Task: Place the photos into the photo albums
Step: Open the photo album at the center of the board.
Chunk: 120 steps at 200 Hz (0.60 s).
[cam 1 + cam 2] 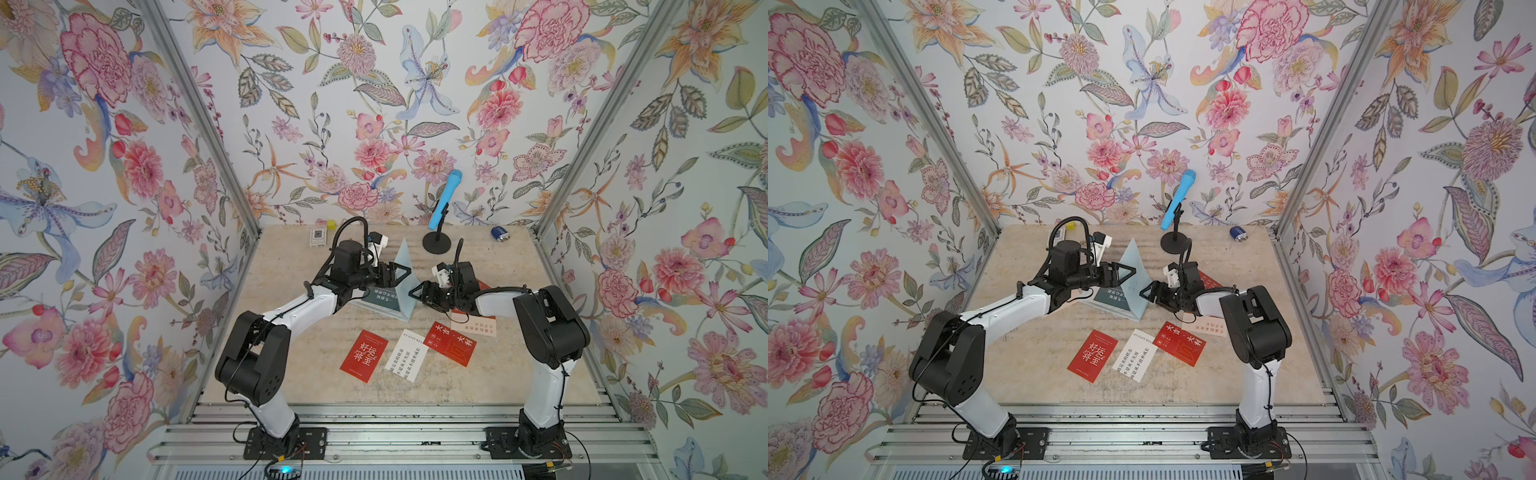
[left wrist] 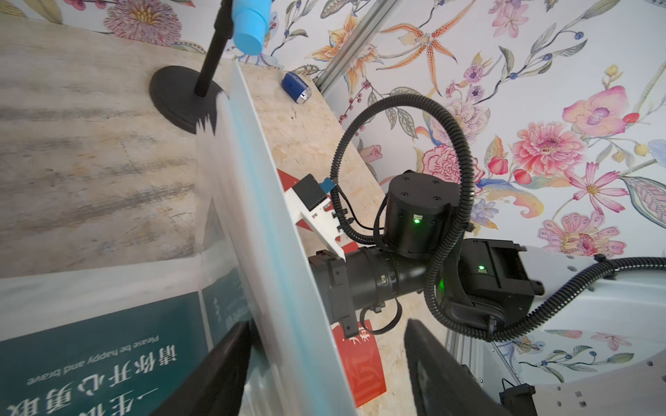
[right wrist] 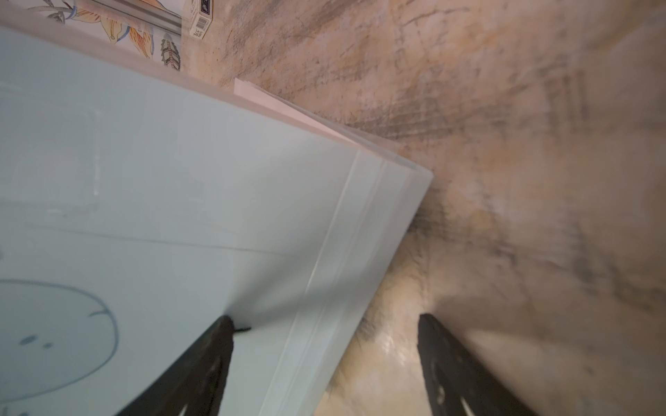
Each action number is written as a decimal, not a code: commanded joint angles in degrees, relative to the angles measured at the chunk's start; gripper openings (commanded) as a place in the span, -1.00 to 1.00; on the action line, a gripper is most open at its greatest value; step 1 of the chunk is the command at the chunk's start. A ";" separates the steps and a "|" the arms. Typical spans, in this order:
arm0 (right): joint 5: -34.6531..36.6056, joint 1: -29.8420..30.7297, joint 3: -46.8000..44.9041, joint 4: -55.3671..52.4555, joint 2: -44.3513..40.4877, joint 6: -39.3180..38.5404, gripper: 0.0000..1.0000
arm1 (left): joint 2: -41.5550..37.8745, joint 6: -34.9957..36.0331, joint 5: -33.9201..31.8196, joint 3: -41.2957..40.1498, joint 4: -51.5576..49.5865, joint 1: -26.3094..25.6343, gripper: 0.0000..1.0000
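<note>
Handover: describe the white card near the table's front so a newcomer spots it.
On the tan table, three cards lie in a row near the arm bases. The white card is the middle one, between a red card and a second red card; of the three, only it has black lettering on white.

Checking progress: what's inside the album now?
The album stands open; a dark teal card with white lettering sits in its sleeve page. Pages beneath it are covered.

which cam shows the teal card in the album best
Left wrist: the teal card is close up, lettering readable. Both top views show the card small, partly behind the left arm. Right wrist shows only the album's cover.
</note>
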 commanded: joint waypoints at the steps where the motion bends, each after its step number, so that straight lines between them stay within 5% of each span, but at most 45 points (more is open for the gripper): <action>1: -1.07 -3.54 -3.01 0.29 -4.90 -0.24 0.66 | -0.90 -0.97 -0.59 3.13 -0.36 -4.16 0.42; 55: -5.38 -14.20 -13.08 -0.18 -16.64 -0.18 0.67 | 4.38 -0.85 -1.81 8.57 -0.92 -11.11 0.50; 120: -8.13 -23.25 -21.92 -6.19 -30.05 -1.31 0.69 | 16.62 -8.49 2.86 12.10 11.93 -16.70 0.48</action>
